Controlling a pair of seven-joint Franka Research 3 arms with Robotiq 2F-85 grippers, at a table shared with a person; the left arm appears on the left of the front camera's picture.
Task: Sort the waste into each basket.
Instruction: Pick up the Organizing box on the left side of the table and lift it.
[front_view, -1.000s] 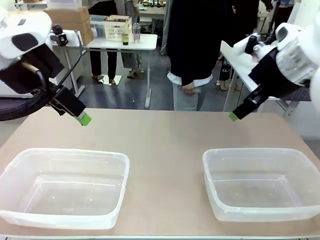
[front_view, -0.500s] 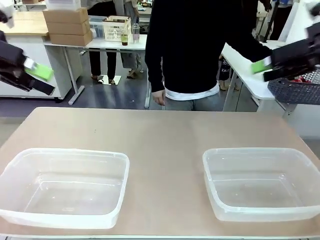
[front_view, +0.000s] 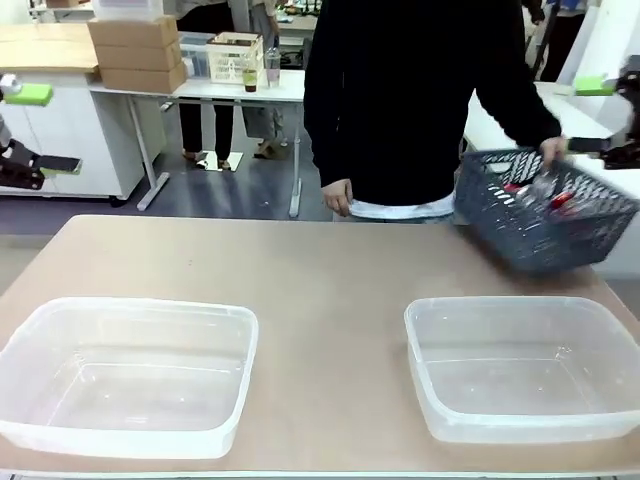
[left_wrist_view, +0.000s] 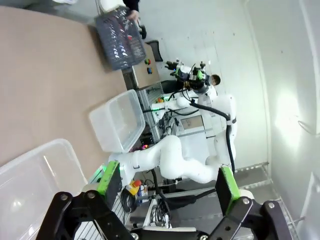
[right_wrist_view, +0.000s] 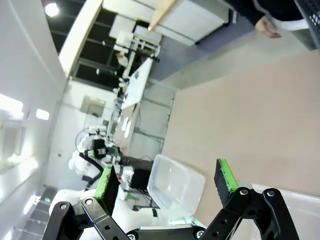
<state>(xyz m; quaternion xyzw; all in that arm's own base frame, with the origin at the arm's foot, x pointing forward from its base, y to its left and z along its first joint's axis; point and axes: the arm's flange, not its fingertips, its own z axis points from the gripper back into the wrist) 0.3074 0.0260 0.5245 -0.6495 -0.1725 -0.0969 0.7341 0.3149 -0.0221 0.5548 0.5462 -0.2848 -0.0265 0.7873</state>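
Bins (front_view: 130, 305) clear, rectangular, round-rimmed, left fingers (left_wrist_view: 109, 179) apart, right fingers (right_wrist_view: 107, 182) apart

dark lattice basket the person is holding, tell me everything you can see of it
The dark blue-grey basket is rectangular, with open lattice walls that look like plastic. It is tilted, its opening turned up and towards the camera, over the far right corner of the table. The person's hand grips its upper rim. Red-and-silver waste lies inside, too blurred to count. Whether its lower edge touches the table cannot be told.
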